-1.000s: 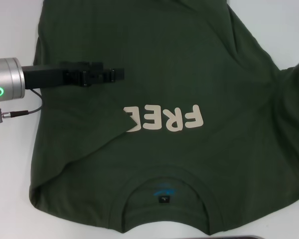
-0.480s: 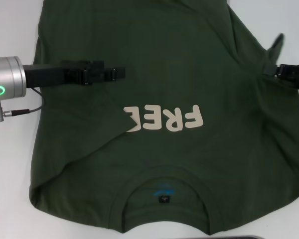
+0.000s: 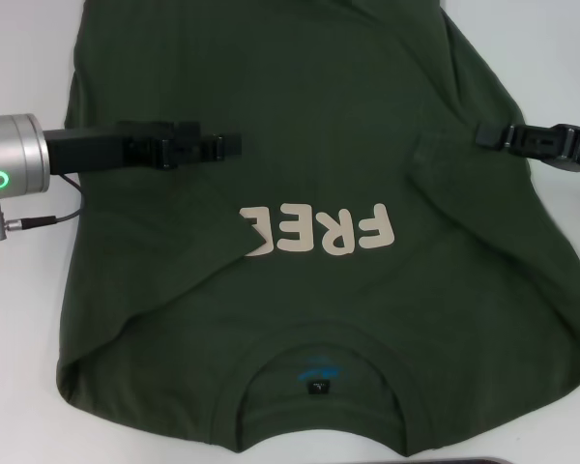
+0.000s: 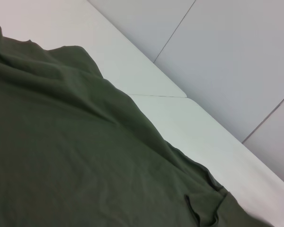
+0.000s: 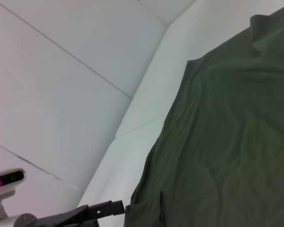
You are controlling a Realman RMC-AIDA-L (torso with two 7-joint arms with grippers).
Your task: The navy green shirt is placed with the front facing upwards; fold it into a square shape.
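Two arms: both over one garment on the white tabletop (image 3: 19, 319).
Garment: the navy green shirt (image 3: 309, 309), a dark olive-green short-sleeved cotton T-shirt, lies flat and front up, filling most of the head view.
Orientation: ribbed crew neck (image 3: 321, 372) toward the robot, hem running off the far edge; the cream block letters "FREE" (image 3: 319, 230) read upside down.
Neck label: small blue-printed neck label (image 3: 318, 373) inside the collar.
Left edge: side seam roughly straight; a diagonal fold runs from the last letter down toward the near left corner, covering part of that letter.
Right edge: cloth reaches the right border near the robot; farther away the edge slants inward with a raised pucker.
Left gripper (image 3: 230, 145): black, lying low across the chest area above the lettering, arm coming in from the left; cannot tell whether the fingers are parted or pinching cloth.
Right gripper (image 3: 485, 133): black, coming in from the right, tip over the shirt's right side just beside the pucker; finger state cannot be told.
Open room: bare white table shows left of the shirt and at the far right corner; in the left wrist view it continues past the cloth edge to a grey wall (image 4: 236, 52).
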